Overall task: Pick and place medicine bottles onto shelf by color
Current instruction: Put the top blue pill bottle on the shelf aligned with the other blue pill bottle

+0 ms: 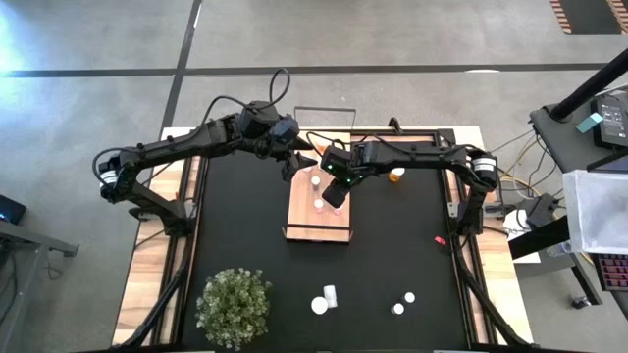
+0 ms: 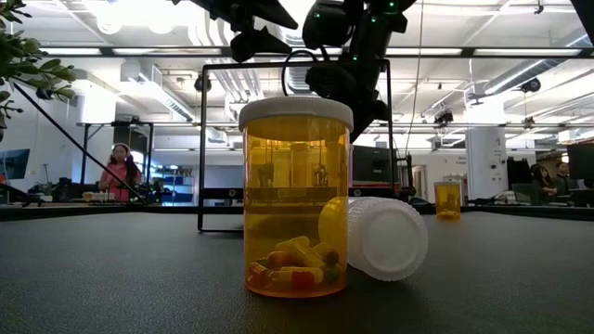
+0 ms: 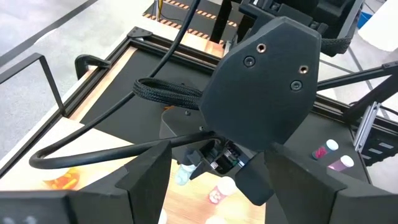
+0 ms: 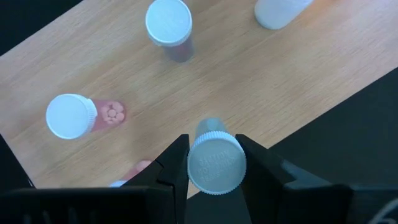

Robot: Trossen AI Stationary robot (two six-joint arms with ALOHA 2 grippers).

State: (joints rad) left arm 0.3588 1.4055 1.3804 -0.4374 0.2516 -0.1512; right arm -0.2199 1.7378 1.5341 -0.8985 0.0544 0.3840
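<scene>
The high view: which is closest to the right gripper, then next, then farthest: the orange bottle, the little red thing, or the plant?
From the right gripper:
1. Orange bottle, by the mat's far edge.
2. Little red thing, on the mat's right side.
3. Plant, near-left corner.

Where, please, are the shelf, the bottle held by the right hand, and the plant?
shelf [image 1: 334, 218], high view, bare wood of the board.
held bottle [image 4: 216, 165], right wrist view, its white cap.
plant [image 1: 234, 306], high view, middle of its foliage.

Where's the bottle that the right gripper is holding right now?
In the right wrist view the white-capped bottle sits between the right gripper fingers, above the shelf edge, near two upright bottles standing on the board.
</scene>
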